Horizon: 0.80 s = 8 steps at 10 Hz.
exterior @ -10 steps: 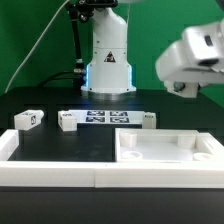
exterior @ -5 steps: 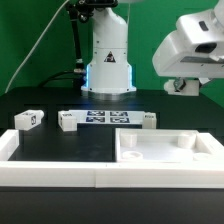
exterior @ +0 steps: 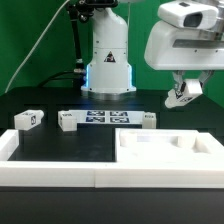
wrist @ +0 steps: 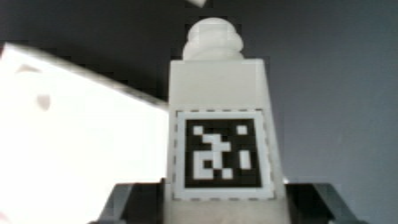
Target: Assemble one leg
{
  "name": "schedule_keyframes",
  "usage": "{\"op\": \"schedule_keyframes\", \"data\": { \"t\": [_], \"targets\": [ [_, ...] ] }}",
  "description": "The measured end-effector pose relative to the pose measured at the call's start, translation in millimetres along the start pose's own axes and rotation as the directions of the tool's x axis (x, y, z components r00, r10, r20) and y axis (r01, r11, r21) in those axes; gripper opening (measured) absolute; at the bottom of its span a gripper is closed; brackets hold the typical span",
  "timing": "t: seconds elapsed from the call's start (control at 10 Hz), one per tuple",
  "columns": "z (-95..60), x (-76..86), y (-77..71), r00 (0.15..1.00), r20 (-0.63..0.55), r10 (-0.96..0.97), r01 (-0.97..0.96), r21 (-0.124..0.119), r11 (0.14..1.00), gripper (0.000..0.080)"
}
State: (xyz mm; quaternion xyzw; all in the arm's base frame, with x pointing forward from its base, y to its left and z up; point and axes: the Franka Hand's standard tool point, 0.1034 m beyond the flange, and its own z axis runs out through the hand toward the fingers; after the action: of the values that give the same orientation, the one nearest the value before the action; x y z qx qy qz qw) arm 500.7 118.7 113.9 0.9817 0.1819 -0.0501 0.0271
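Observation:
My gripper hangs in the air at the exterior view's right, above the table, shut on a white leg. In the wrist view the held leg fills the middle, with its black-and-white tag facing the camera and a rounded peg at its far end; my dark fingers press both its sides. Three more legs lie on the table: one at the exterior view's left, one beside the marker board, one at the board's other end. The large white tabletop lies below my gripper.
The marker board lies flat in front of the robot base. A white rail runs along the near table edge and up the exterior view's left. The tabletop also shows in the wrist view under the held leg.
The gripper has turned at about the same spot at the exterior view's right, keeping the held leg above the tabletop. The legs on the table have not moved.

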Motion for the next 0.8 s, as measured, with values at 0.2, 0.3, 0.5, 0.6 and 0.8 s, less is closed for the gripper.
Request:
{"op": "schedule_keyframes", "data": {
  "t": [0.2, 0.3, 0.5, 0.6, 0.8],
  "targets": [
    [-13.5, 7.0, 9.4, 0.995, -0.099, 0.009, -0.010, -0.006, 1.000, 0.0291],
    [-13.1, 14.4, 7.5, 0.975, -0.222, 0.008, -0.010, -0.006, 1.000, 0.0291],
    [-9.6, 13.3, 6.2, 0.930, -0.368, 0.010, -0.012, -0.004, 1.000, 0.0291],
    [-12.0, 16.2, 5.9, 0.883, -0.470, 0.003, -0.007, -0.006, 1.000, 0.0291],
    [-5.8, 13.8, 13.7, 0.847, -0.531, -0.013, 0.003, -0.018, 1.000, 0.0291]
  ]
}}
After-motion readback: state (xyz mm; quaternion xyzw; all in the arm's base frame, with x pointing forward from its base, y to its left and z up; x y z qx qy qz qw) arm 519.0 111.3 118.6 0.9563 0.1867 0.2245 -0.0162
